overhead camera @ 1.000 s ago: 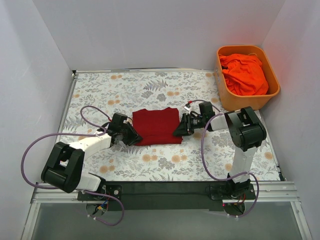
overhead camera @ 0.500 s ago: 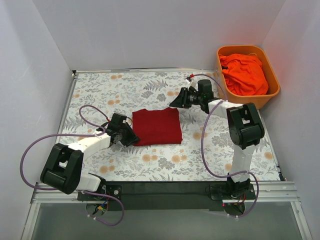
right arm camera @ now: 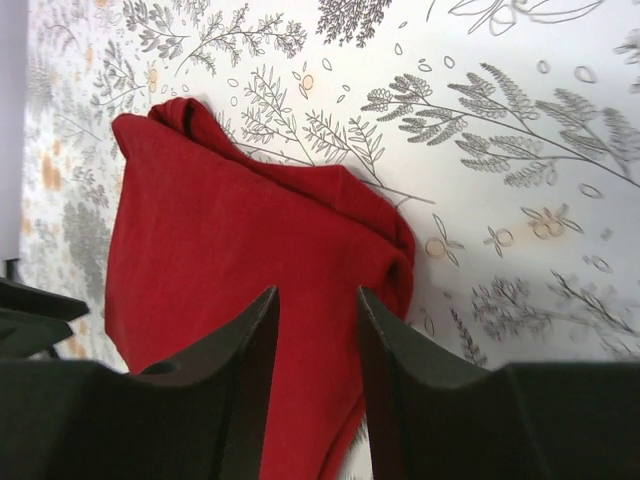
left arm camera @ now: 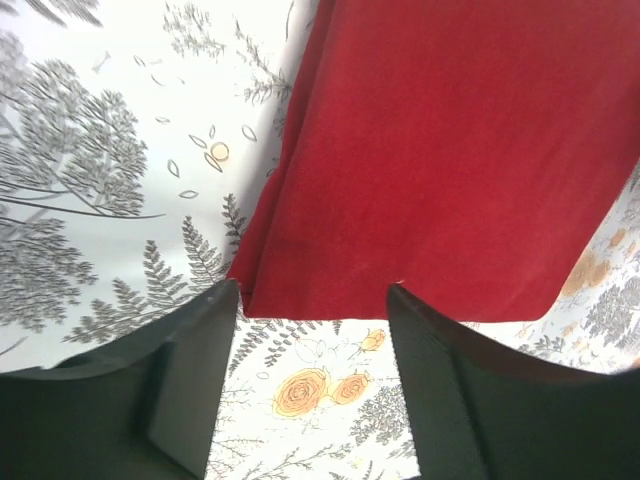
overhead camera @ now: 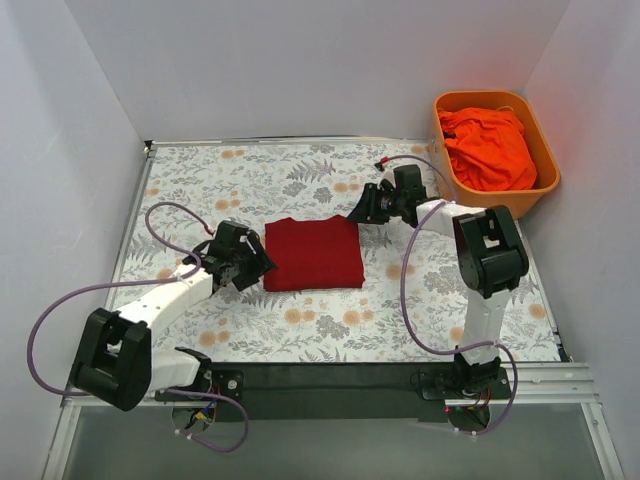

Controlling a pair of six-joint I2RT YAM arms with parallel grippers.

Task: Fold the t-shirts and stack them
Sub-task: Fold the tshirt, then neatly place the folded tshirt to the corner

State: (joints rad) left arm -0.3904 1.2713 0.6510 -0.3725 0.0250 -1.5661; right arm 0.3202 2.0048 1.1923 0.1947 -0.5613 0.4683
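The dark crimson t-shirt (overhead camera: 314,252) lies folded into a rectangle on the flowered tablecloth; it also shows in the left wrist view (left arm camera: 440,150) and the right wrist view (right arm camera: 240,270). The bright orange-red t-shirt (overhead camera: 490,148) lies bunched in the orange tub (overhead camera: 546,170) at the back right. My left gripper (overhead camera: 257,268) is open and empty at the shirt's left edge (left arm camera: 312,300), its fingertips over the shirt's edge by the near left corner. My right gripper (overhead camera: 358,210) is open and empty above the shirt's far right corner (right arm camera: 315,300).
White walls close in the table on three sides. The tub stands against the right wall. Purple cables loop from both arms over the tablecloth (overhead camera: 250,175). A black rail (overhead camera: 330,385) runs along the near edge.
My right gripper left the shirt's right edge, swung to the back, then came down to the far right corner. My left gripper shifted slightly up and back along the left edge.
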